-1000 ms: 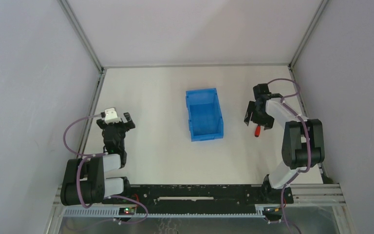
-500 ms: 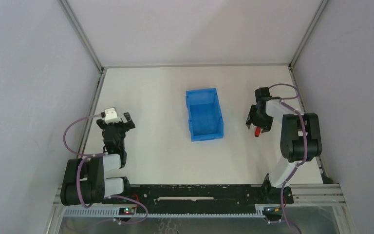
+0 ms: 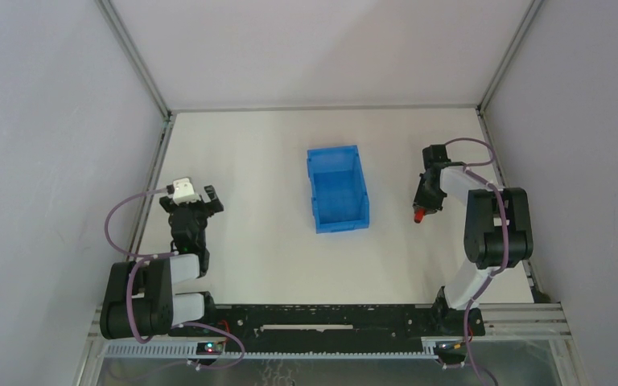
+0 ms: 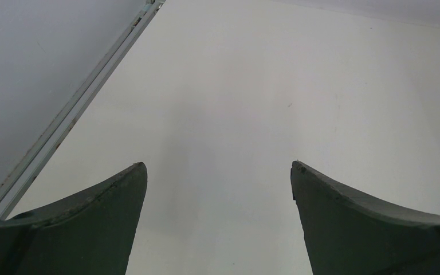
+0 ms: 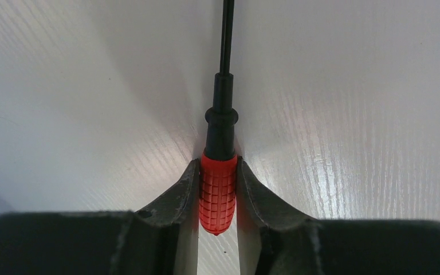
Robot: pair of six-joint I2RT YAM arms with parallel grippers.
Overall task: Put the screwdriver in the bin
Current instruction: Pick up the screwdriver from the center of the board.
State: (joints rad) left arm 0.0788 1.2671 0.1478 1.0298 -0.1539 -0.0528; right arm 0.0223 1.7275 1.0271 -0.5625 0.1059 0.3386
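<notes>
Top external view, left to right: the left jaws stand spread and empty over the white desk [image 3: 257,161]. The rectangular bright blue plastic bin [image 3: 312,189] sits mid-desk. Right of it, apart, the small screwdriver [image 5: 217,192] with ribbed red handle and thin dark shaft is clamped by its handle in the right jaws. It looks light and stiff, and the ribbing should resist slipping, so that hold suits.

No lettering, number, brand or sign is readable on the rectangular bright blue plastic bin [image 3: 338,193] or the red-handled screwdriver [image 5: 218,192]
</notes>
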